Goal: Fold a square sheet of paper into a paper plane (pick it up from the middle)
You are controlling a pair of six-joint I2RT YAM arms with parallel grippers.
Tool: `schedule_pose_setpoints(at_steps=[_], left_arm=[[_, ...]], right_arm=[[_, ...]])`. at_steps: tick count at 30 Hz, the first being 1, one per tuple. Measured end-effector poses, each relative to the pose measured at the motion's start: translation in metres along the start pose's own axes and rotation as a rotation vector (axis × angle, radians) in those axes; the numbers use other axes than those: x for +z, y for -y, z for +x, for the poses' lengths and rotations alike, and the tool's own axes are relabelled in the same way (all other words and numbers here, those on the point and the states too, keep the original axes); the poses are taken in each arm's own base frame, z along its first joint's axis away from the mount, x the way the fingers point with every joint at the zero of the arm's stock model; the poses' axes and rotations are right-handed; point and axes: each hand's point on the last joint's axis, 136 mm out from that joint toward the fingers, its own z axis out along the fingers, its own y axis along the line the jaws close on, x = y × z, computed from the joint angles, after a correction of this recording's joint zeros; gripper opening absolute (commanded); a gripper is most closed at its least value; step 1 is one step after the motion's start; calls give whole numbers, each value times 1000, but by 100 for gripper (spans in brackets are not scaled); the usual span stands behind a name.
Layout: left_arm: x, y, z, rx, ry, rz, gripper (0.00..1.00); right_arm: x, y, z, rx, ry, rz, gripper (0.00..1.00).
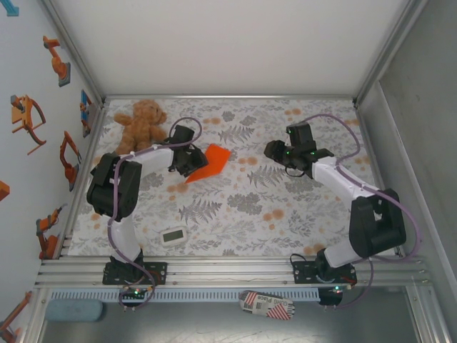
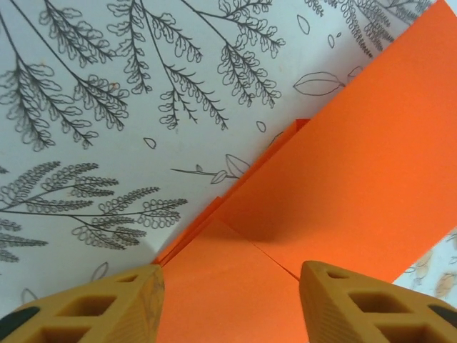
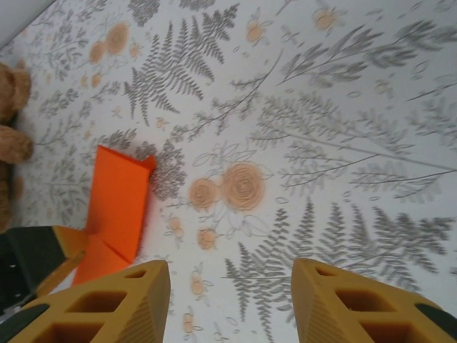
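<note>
Bright, even, diffuse light; the folded bright orange paper sheet (image 2: 357, 164) casts a soft shadow; the wrist views' near edges blur.

Red-and-white patterned packet (image 1: 265, 305) on the metal ledge below the arm bases, dark lettering on its white panel, one word looks like "Place", the rest too small to read, white timer (image 1: 173, 236) display illegible

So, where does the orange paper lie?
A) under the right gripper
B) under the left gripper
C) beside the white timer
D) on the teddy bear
B: in the left wrist view the paper lies on the table right below the left gripper, whose jaws stand open on either side of it.
</note>
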Motion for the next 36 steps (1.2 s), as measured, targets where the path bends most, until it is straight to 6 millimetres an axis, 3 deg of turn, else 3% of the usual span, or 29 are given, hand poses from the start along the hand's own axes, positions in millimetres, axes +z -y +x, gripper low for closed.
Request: schedule_pose_setpoints(at_steps=[6,13,19,24,36], left_arm=[[5,13,20,10,-29,10,40],[10,34,52,34,-68,17,31],[11,35,54,19,-72,15,28],[12,33,54,18,-68,9,25],[12,32,54,18,-66,5,23]], right_arm=[[29,-5,31,120,-115,-87,45],[56,-27,76,159,-246,-132,43],[79,-27,106,191,-333,-115,42],[89,-25,114,217,-360,-102,39],[107,-42,118,267,-380,-186,32]])
